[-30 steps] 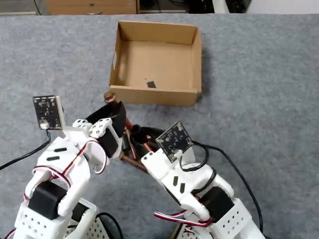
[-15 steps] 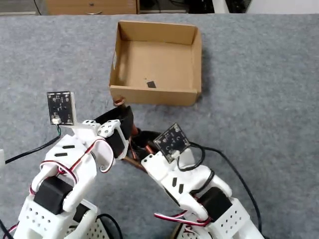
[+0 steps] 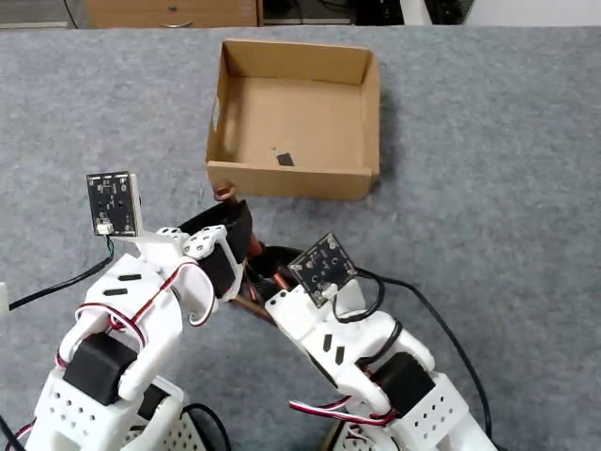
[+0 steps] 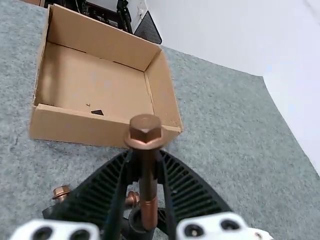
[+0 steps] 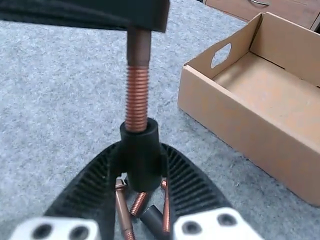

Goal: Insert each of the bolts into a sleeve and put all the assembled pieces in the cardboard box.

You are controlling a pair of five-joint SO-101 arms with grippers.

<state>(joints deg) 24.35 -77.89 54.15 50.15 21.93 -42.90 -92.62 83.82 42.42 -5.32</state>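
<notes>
Bolt [image 4: 144, 134] clamped in left hand [image 4: 144, 159], tip inside sleeve [image 5: 140, 139] gripped by right hand [image 5: 141, 161].

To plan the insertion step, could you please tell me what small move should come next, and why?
Probably ease the left hand straight toward the right hand, pushing the bolt deeper into the sleeve. The bolt's tip sits at the sleeve's mouth, most of its thread is exposed, and the two look aligned.
</notes>
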